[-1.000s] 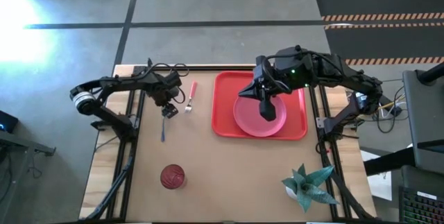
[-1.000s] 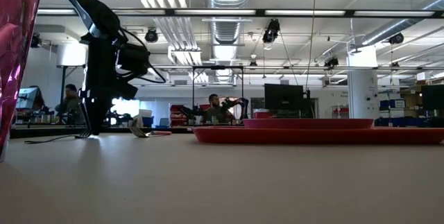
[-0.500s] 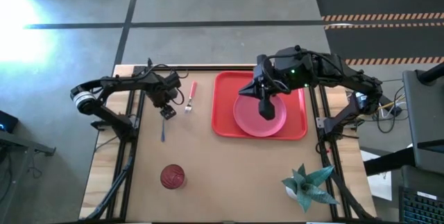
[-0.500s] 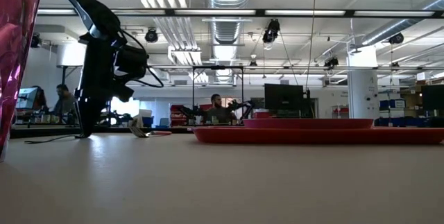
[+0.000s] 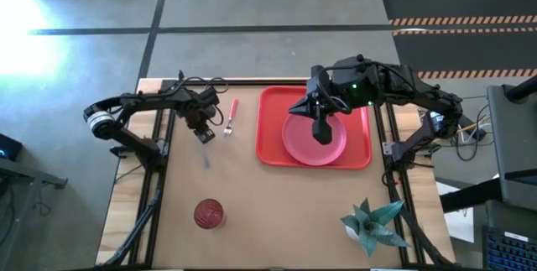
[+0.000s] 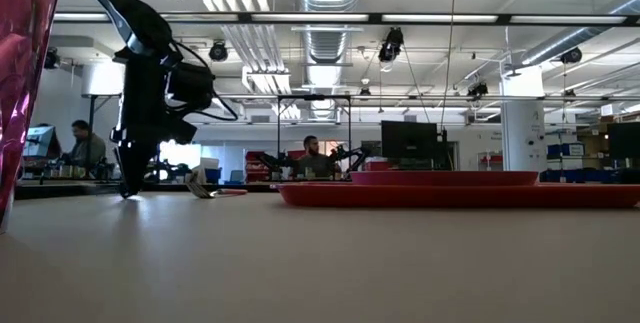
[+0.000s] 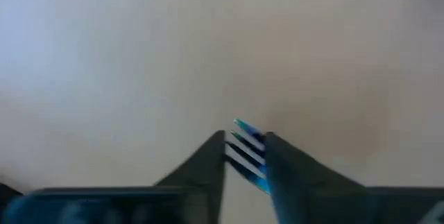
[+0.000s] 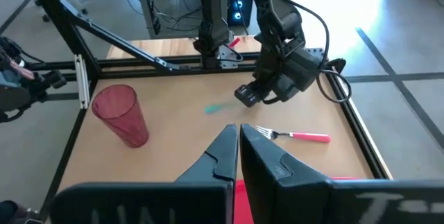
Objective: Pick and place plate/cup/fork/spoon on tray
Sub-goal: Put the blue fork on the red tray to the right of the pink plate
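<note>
Light wooden counter [image 5: 277, 212] bearing a large red rectangular plastic tray [image 5: 272, 128] at its far right side, with a round pinkish-red plastic plate [image 5: 298, 147] lying in the tray beneath the right pincer [image 5: 321, 135], fingers pressed together. Translucent dark-red ribbed plastic cup [image 5: 209, 214] upright near the front left. Red-pink-handled metal fork [image 5: 229, 117] flat just left of the tray, and beside it the left pincer [image 5: 204, 134] clamped on one end of a blurred bluish-handled spoon [image 7: 248, 153].
</note>
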You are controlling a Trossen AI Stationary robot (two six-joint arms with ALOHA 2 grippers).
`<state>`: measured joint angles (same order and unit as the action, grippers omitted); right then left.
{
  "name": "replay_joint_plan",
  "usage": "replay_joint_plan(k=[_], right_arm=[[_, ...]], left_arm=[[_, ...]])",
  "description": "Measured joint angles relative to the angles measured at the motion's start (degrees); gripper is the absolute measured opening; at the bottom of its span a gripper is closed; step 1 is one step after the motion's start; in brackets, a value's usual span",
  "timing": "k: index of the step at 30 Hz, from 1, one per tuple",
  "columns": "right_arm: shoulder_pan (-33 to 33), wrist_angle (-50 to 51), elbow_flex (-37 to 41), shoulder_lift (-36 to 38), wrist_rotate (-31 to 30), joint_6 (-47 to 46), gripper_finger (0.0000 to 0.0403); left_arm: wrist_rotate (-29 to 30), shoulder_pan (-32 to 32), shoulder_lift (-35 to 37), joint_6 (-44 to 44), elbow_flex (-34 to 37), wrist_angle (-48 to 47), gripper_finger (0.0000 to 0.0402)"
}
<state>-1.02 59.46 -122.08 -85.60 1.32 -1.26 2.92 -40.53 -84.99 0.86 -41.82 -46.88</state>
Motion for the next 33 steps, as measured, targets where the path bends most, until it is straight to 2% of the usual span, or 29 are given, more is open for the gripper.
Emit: replay_joint_plan(k=[2, 5, 20, 25, 30, 33], right_arm=[[0.0, 0.0, 0.0, 0.0, 0.0, 0.0, 0.0009], [0.0, 0.0, 0.0, 0.0, -0.1, 0.0, 0.0009], [0.0, 0.3, 0.0, 0.0, -1.5, -0.2, 0.0009], [0.0, 0.3, 0.0, 0.0, -1.5, -0.2, 0.0009], [0.0, 0.7, 0.0, 0.0, -1.5, -0.2, 0.0009], [0.0, 0.9, 0.0, 0.0, -1.5, -0.2, 0.0009]], left_arm=[[-0.7, 0.0, 0.0, -0.8, 0.0, 1.4, 0.0015], [-0.4, 0.0, -0.2, -0.8, 0.3, 2.2, 0.0003], [-1.9, 0.0, 0.7, -3.5, -1.4, 1.7, 0.0001], [-6.5, 0.0, 4.3, -3.7, -5.0, 1.8, 0.0001], [-15.6, 0.0, 10.4, -5.0, -9.4, 4.8, 0.0000], [-24.0, 0.0, 14.8, -8.6, -9.8, 13.1, 0.0000]])
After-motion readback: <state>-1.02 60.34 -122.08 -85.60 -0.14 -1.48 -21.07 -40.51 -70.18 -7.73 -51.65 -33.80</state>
